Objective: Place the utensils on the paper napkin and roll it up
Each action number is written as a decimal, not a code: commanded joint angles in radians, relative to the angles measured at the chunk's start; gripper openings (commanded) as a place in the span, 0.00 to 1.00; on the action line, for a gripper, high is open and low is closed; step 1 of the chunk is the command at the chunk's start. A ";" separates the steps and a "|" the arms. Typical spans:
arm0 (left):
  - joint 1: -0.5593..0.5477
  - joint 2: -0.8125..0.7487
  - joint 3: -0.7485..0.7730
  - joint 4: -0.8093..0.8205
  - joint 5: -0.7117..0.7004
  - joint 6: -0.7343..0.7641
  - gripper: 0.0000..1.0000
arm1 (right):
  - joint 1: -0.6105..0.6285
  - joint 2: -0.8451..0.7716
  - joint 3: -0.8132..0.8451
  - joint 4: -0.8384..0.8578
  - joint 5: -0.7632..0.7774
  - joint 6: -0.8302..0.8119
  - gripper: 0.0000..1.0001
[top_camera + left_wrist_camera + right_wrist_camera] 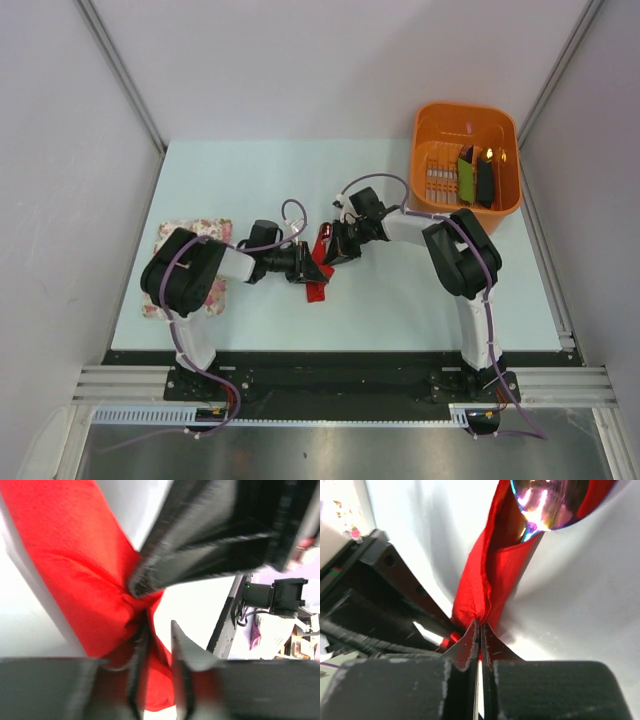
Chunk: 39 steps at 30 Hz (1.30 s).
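The paper napkin (318, 270) is a narrow red roll lying on the table between my two grippers. In the right wrist view the napkin (485, 580) runs away from the fingers, and a shiny round spoon bowl (550, 500) of the utensils sticks out of its far end. The other utensils are hidden inside. My right gripper (481, 625) is shut, pinching a fold of the napkin at its tips. My left gripper (159, 625) stands slightly open around the napkin (75, 570), its fingers blurred. The right gripper (336, 250) and left gripper (305, 265) almost touch.
An orange basket (440, 115) at the back right holds green and black oblong items (475, 178). A white floral cloth (168, 236) lies at the left, partly under the left arm. Grey walls close in on both sides of the table.
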 commanded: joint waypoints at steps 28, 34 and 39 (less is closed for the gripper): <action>0.019 -0.100 -0.076 -0.168 0.045 0.074 0.16 | 0.001 0.057 0.035 -0.038 0.065 -0.085 0.00; 0.022 -0.034 -0.056 -0.274 -0.023 0.176 0.12 | 0.000 0.049 0.051 -0.041 0.059 -0.069 0.00; 0.026 0.002 -0.038 -0.311 -0.063 0.209 0.16 | -0.011 0.017 0.057 -0.007 0.010 -0.015 0.17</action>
